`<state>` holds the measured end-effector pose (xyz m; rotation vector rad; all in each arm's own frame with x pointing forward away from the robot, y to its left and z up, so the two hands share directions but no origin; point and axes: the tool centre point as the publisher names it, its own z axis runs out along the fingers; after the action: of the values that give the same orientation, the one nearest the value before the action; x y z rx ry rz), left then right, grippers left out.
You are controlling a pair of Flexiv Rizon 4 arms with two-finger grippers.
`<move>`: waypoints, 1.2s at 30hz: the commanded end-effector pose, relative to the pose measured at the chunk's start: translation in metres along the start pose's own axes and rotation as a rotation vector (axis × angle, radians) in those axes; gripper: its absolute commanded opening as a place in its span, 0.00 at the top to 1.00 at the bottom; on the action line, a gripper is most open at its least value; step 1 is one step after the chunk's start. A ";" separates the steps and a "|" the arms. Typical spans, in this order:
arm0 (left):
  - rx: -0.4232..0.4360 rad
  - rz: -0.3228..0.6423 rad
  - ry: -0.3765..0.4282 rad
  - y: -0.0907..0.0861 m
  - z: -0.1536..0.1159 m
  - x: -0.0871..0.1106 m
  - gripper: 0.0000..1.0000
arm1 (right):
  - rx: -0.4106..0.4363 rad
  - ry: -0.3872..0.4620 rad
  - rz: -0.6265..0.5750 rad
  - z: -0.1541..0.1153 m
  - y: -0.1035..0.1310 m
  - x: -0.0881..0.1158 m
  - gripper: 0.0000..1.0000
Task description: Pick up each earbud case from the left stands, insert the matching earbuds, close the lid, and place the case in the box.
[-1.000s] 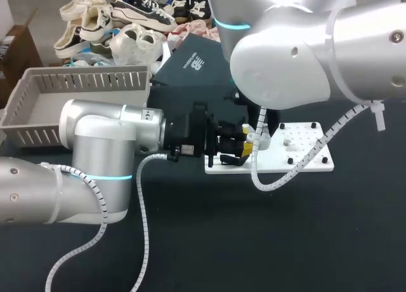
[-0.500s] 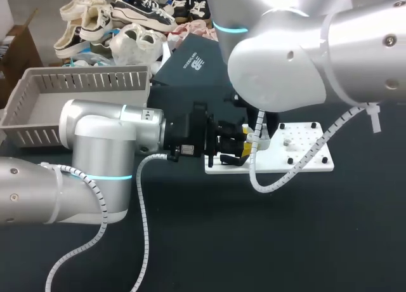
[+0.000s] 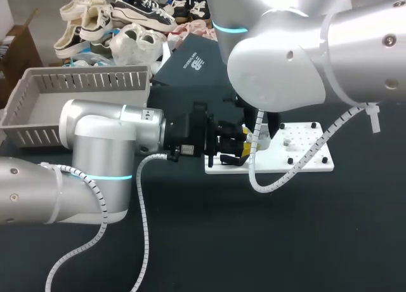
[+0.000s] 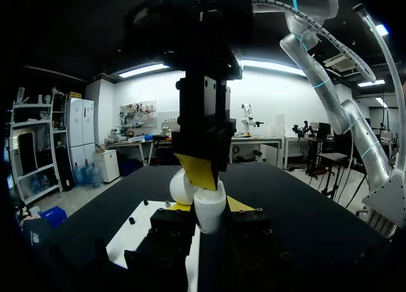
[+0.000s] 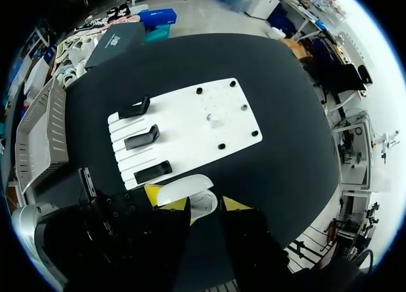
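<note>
In the left wrist view my left gripper (image 4: 209, 206) is shut on a white earbud case (image 4: 210, 217), whose lid (image 4: 181, 187) stands open. My right gripper (image 5: 193, 200) hangs straight above the case (image 5: 204, 208), its yellow tips on either side of the white lid (image 5: 184, 189), open with nothing held. One yellow fingertip (image 4: 200, 171) of the right gripper hangs just over the case. In the head view both grippers meet at the white board's left end, the left gripper (image 3: 236, 149) and the right gripper (image 3: 251, 138); the case is hidden there.
The white board (image 5: 196, 117) carries three black stands (image 5: 143, 138) on its left part and small pegs on its right. A grey slatted basket (image 3: 38, 108) stands at the table's left. A dark box (image 3: 190, 70) lies behind the board.
My right arm has shifted slightly to the left above the board. The left arm and the case it holds have kept still.
</note>
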<state>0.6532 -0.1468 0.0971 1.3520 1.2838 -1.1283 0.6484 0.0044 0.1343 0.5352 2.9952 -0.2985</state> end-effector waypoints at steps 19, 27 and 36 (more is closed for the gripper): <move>-0.003 0.002 -0.002 0.000 0.001 0.001 1.00 | -0.327 -0.120 0.001 -0.018 -0.056 -0.020 0.45; -0.003 0.002 -0.002 0.000 0.001 0.001 1.00 | -0.395 -0.099 0.111 0.012 -0.070 -0.055 0.50; -0.003 0.002 -0.002 0.000 0.001 0.001 1.00 | -0.432 -0.048 0.130 0.039 -0.060 -0.081 0.53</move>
<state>0.6532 -0.1469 0.0972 1.3520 1.2835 -1.1287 0.6936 -0.0848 0.1259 0.6655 2.8257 0.2706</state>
